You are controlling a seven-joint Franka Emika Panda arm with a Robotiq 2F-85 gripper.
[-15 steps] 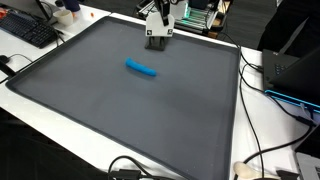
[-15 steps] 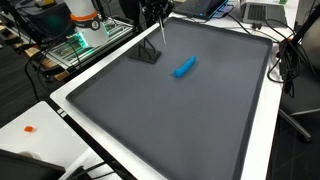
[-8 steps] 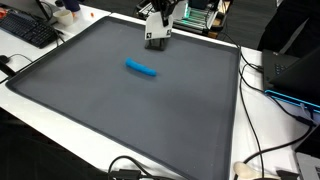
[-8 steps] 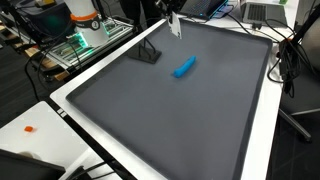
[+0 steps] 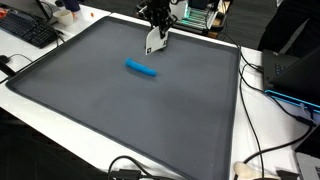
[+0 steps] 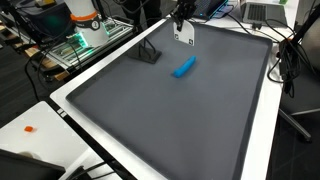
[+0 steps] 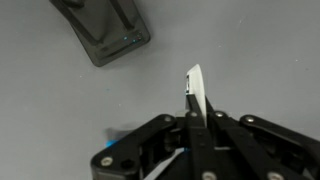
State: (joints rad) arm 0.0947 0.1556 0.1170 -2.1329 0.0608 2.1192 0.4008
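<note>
My gripper is shut on a thin white card and holds it above the dark grey mat. In an exterior view the card hangs tilted under the gripper, to the right of a small dark stand at the mat's far edge. In the wrist view the card stands edge-on between the closed fingers, and the empty stand lies at the upper left. A blue cylinder-like object lies on the mat, also visible in an exterior view.
The mat sits on a white table. A keyboard lies at one corner. Cables and laptops line one side. A green-lit metal frame and a small orange item lie off the mat.
The gripper has carried the white card sideways, away from the dark stand. The blue object has not moved.
</note>
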